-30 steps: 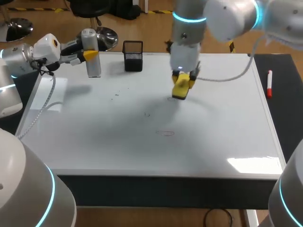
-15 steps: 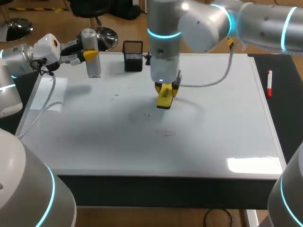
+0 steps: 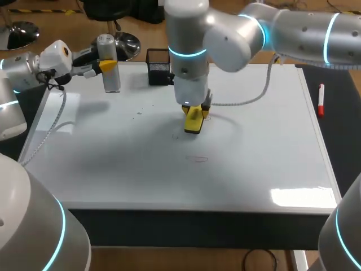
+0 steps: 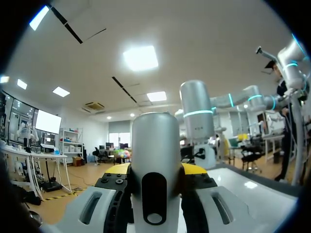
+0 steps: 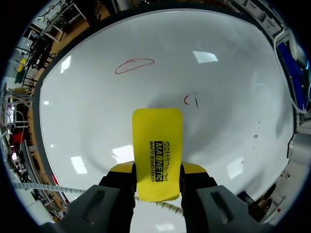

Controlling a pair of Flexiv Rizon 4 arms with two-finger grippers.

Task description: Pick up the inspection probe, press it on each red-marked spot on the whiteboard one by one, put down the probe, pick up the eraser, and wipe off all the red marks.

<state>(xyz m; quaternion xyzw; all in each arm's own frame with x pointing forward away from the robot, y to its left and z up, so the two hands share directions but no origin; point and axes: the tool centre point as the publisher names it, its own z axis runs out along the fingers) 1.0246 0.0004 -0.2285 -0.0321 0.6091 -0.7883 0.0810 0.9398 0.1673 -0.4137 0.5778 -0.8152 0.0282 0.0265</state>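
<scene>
Eraser (image 5: 157, 145) clamped in right claw (image 5: 157, 171), left claw (image 4: 155, 180) gripping probe (image 4: 155, 141); a tilted swipe could skip the small red mark (image 5: 185, 100) ahead.

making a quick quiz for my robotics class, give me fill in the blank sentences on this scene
1. The right gripper is shut on a ____ eraser.
2. The left gripper is shut on the ____.
3. The oval mark on the whiteboard is drawn in ____.
Missing words: yellow; probe; red.
</scene>
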